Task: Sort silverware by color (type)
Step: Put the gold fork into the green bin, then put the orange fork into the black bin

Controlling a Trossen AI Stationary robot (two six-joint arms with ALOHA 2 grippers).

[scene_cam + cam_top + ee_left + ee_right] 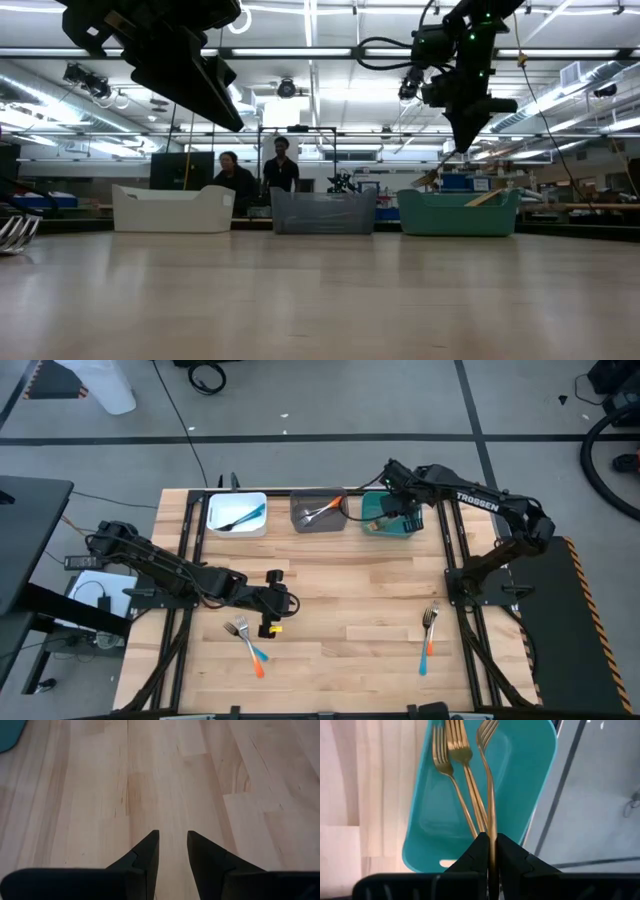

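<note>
Right wrist view: your right gripper [491, 851] has its fingers clamped on a gold fork [489, 795] above the teal bin [530, 795]. If you release it tilted, it can catch the rim at 3 o'clock and fall out. Left gripper [172, 851] fingers are apart.

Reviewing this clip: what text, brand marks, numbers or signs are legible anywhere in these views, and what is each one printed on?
"TROSSEN": white letters on the right arm, read in the high view.
White bin, grey bin, teal bin: no markings visible.
Signs and shelf items in the room behind the table, low view: too small and blurred to read.
Both wrist views: no text.
</note>
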